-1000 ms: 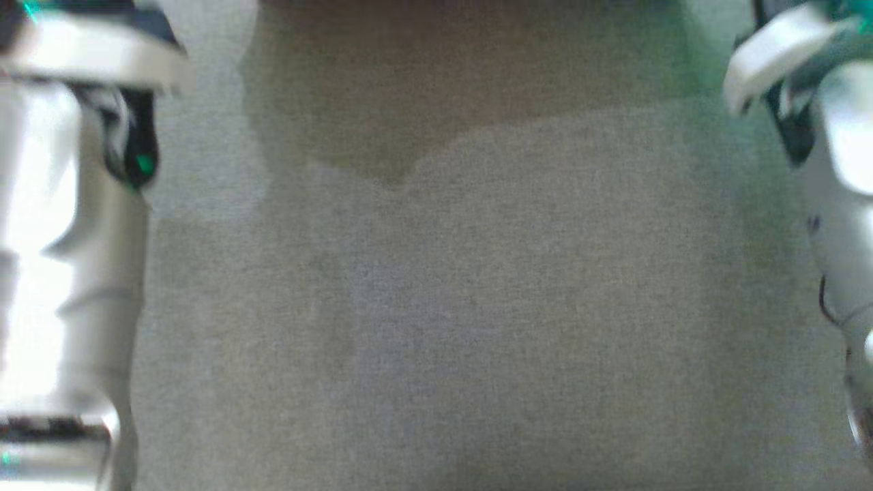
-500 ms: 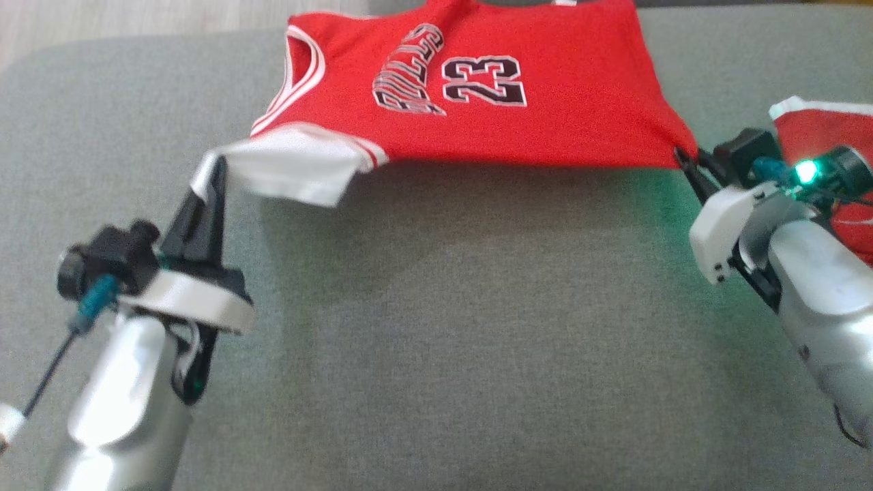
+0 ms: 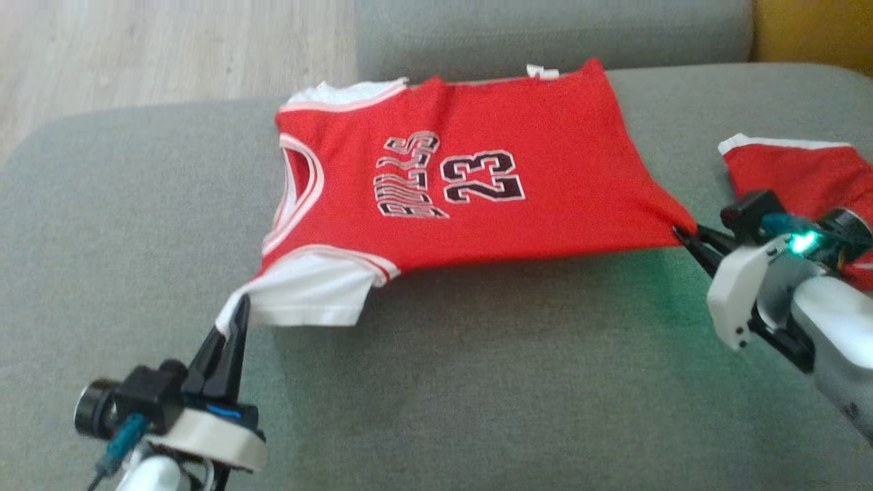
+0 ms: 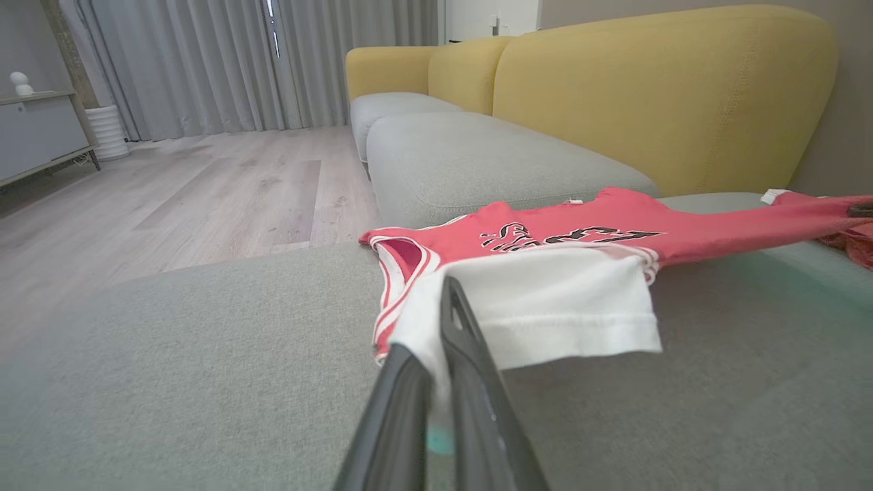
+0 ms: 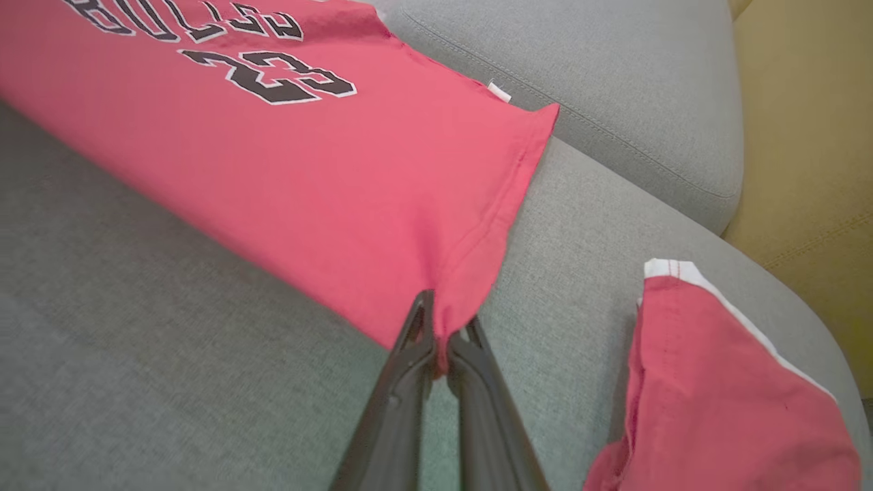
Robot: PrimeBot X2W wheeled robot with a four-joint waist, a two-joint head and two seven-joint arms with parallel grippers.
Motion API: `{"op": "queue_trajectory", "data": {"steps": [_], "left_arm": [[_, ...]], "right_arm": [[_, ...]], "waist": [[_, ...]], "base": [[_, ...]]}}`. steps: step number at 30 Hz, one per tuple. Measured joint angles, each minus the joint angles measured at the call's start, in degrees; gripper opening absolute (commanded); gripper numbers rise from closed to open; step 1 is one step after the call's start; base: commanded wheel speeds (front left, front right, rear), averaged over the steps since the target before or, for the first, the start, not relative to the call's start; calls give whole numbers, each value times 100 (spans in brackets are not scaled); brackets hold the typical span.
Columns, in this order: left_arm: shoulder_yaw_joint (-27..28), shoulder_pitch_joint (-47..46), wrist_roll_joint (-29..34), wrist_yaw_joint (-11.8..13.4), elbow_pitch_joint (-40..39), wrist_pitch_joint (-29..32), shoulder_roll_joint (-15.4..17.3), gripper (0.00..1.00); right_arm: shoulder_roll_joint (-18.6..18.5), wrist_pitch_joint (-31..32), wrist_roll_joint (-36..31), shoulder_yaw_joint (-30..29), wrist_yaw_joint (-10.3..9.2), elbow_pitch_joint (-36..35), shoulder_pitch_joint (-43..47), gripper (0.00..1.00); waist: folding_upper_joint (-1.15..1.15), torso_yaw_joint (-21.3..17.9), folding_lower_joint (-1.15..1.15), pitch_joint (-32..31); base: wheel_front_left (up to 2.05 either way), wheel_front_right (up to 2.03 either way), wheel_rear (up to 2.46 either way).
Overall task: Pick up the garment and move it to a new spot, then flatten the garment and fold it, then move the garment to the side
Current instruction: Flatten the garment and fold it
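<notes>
The garment is a red basketball jersey with white sleeves and the number 23, stretched out across a grey sofa seat. My left gripper is shut on the corner of its near white sleeve at the lower left. At the right, my right gripper is shut on the jersey's bottom hem corner. The near edge is pulled taut between the two grippers, slightly off the cushion. The jersey's far edge lies toward the seat's back.
A second red piece of clothing with white trim lies on the seat just right of my right gripper. A yellow sofa back rises behind. Another grey cushion adjoins at the far side, with wooden floor beyond.
The head camera has tilted up from bare cushion to show the jersey. Over the last half second the jersey and both grippers sit lower in view, with the near edge drawn toward me.
</notes>
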Motion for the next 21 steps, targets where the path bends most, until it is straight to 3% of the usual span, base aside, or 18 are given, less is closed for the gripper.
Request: {"op": "queue_trajectory", "data": {"steps": [13,21], "left_arm": [[-90,1167,4,401,-1171,422,333,0],[-135,1438,10,548,-1540,533,350,0]], "right_arm": [[-826,591,1227,653,-1,-1291,624,0],[-1057,591,1354,606,-1,-1580,758,0]], "waist": [[0,-115,0,-577],[0,-155,0,-640]], "base": [[0,0,0],[0,0,0]]}}
